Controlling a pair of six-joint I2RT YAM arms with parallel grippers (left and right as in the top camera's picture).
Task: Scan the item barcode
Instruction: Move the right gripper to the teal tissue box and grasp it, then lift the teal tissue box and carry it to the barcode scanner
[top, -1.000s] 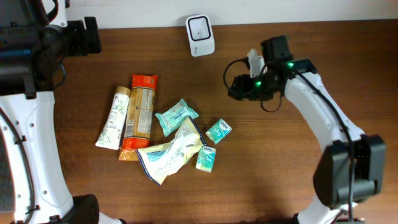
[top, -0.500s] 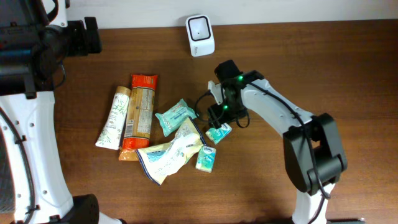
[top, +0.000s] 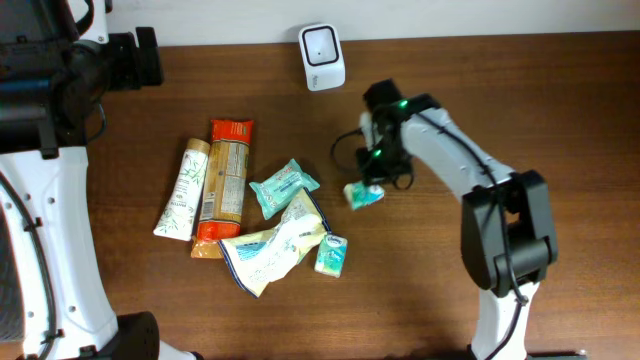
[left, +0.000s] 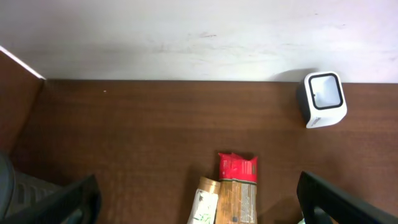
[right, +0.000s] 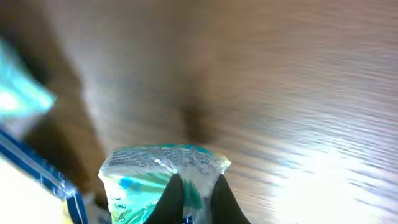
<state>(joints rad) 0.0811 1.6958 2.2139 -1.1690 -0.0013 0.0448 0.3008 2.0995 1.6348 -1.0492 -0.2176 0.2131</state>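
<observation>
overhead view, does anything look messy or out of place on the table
Nothing looks spilled or broken. The white pouch is crumpled and lies askew against the orange pack in a loose heap. One small teal packet is apart from the heap, pinched in the right end effector.

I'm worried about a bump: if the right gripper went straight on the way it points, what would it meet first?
Probably the table. The right gripper is shut on a teal packet, and beyond it the right wrist view shows only bare wood, so the packet would touch first. The gap is unclear.
</observation>
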